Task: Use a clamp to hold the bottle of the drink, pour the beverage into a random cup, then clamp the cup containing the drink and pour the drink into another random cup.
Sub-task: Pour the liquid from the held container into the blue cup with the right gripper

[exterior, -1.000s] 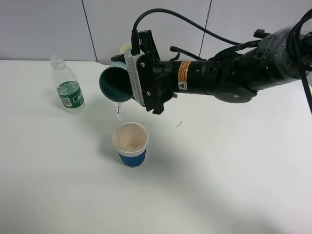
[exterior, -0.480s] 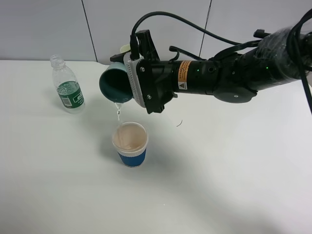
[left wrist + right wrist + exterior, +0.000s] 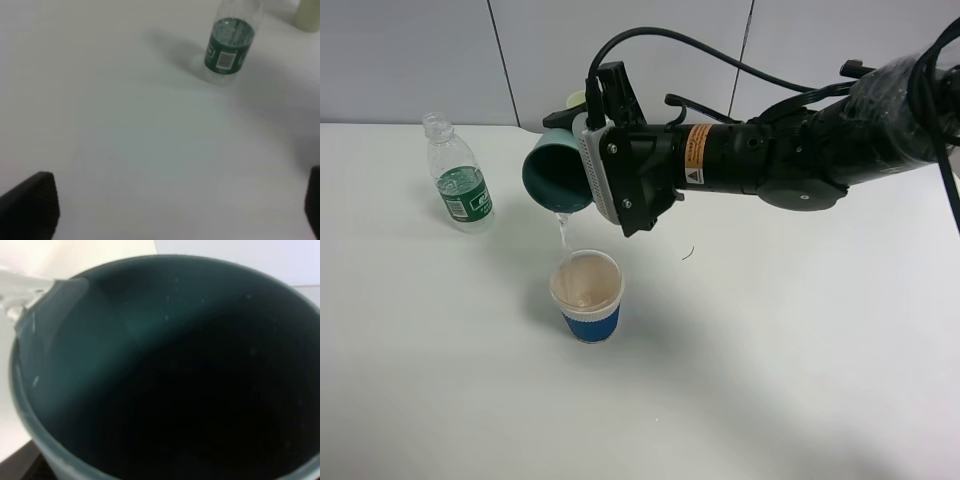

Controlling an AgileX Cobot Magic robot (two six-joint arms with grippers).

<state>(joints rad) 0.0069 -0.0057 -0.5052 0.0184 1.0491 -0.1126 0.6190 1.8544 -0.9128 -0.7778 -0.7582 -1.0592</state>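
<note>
Exterior high: right gripper (image 3: 582, 160) pinches the teal cup (image 3: 552, 175), tipped sideways, mouth just above the blue-banded cup (image 3: 587, 296) mid-bench (image 3: 780, 360); water (image 3: 562, 232) streams down into it

Left wrist: left gripper (image 3: 170, 210) spread, empty; bottle (image 3: 229, 42) well apart, toward the bench's far-left corner

Right wrist: mostly the teal cup's dark inside

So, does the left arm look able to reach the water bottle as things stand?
Probably yes: the bottle stands upright on bare table ahead of that arm's open jaws, nothing between.
</note>
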